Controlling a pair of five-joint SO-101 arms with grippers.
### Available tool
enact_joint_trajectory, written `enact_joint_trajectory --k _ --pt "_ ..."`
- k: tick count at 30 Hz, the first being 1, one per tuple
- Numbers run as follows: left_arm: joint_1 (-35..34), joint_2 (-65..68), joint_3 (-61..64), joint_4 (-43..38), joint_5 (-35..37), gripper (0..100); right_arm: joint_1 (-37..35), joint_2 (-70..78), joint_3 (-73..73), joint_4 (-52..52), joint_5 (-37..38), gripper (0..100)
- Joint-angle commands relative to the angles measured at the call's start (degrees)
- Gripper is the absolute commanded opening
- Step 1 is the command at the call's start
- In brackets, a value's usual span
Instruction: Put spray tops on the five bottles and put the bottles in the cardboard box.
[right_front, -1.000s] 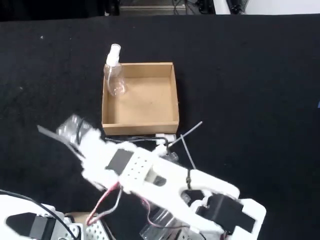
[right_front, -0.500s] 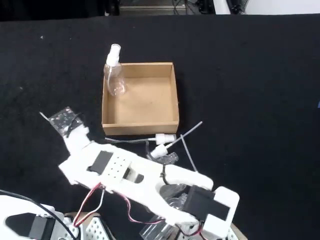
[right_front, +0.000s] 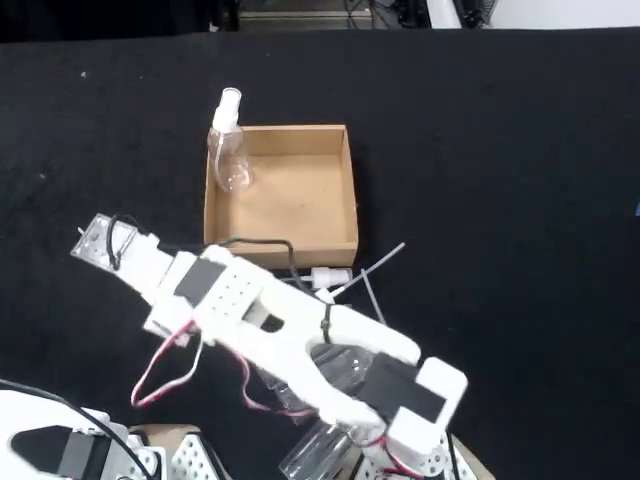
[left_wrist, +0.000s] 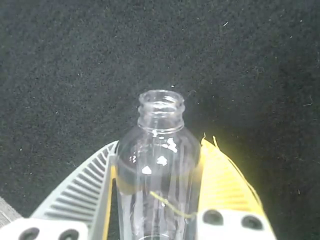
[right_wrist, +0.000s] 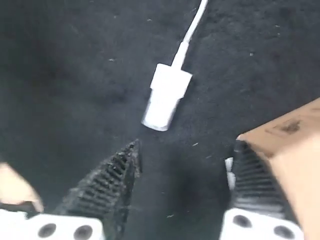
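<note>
- Overhead, a capped bottle (right_front: 228, 150) stands at the cardboard box (right_front: 300, 190)'s far left corner; spray tops (right_front: 330, 275) lie just beside its near wall.
- Left wrist: the left gripper (left_wrist: 160, 145) is clamped on an uncapped bottle (left_wrist: 159, 170).
- Right wrist: the right gripper (right_wrist: 187, 150), jaws apart, is near a spray top (right_wrist: 165, 102).

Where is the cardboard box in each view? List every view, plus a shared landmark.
High view: cardboard box at centre, capped bottle at its far left corner.
Left wrist view: left pincer holds an uncapped bottle.
Right wrist view: cardboard box corner beside the open right pincer.
Landmark: white spray top lying by the box.
</note>
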Motion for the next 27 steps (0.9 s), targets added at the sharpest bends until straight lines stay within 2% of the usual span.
enact_joint_trajectory --k 1,6,13,18,21,27 --pt "0.04 -0.70 -1.71 0.35 -0.18 3 0.09 1.36 -3.82 0.53 10.20 22.3" --pt "-0.31 -0.70 -1.54 0.35 -0.26 3 -1.76 4.44 -4.53 -0.53 18.46 24.5" --pt "-0.92 -0.70 -1.54 0.26 -0.26 3 -2.02 8.13 -4.79 -6.59 21.01 24.9" --pt "-0.92 -0.70 -1.54 0.18 -0.26 3 -2.29 7.43 -4.79 -6.42 21.63 24.3" --pt "-0.75 -0.70 -1.54 0.18 -0.26 3 -3.96 6.55 -4.88 -4.04 14.86 24.3" --pt "-0.66 -0.70 -1.54 0.18 -0.26 3 -5.19 6.46 -7.87 -3.25 -7.47 24.3"
